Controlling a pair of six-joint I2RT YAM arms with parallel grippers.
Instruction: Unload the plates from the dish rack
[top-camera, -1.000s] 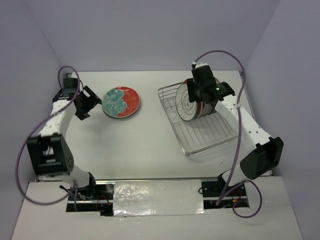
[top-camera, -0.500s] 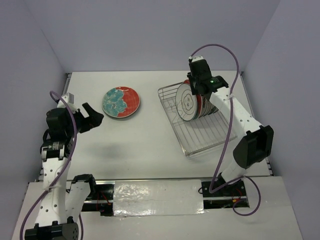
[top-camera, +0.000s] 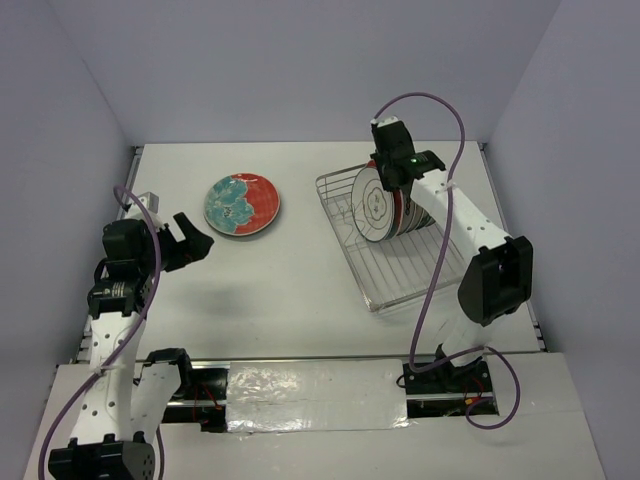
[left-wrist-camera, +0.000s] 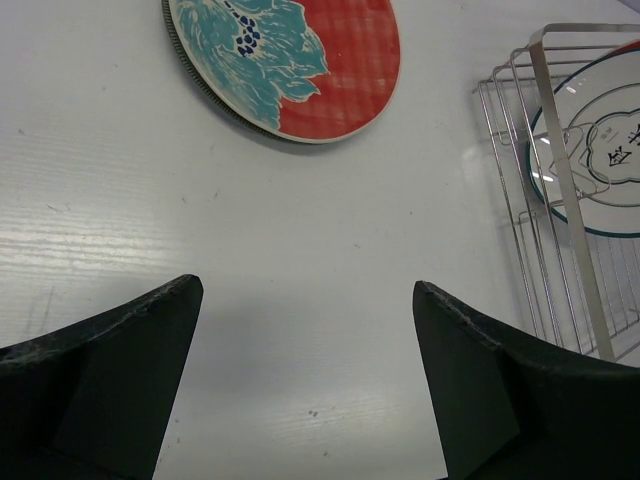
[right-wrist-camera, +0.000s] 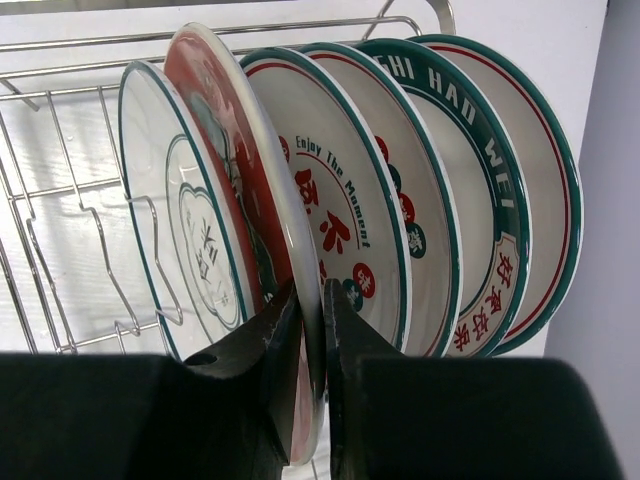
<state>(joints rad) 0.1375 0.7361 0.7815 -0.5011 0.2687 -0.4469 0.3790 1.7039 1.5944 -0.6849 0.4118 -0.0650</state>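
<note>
The right gripper (right-wrist-camera: 308, 300) is seen clamped on the red plate (right-wrist-camera: 212, 105), 2nd of 6, only from its wrist view; the left gripper (left-wrist-camera: 305, 290) is held wide.

Overhead view of a white table (top-camera: 300, 290) enclosed by pale walls. Left of centre, toward the back, a red plate (top-camera: 243, 204) with a teal flower lies flat. On the right stands a silver wire dish rack (top-camera: 405, 270), set at an angle. In its far end is a row of upright plates (top-camera: 372, 205) — the front one white with dark rings. The right gripper (top-camera: 386, 183) sits at the top edge of these plates, its arm reaching from the near right. The left gripper (top-camera: 197, 240) hangs above the table near the flat plate — apart from it, fingers spread.
</note>
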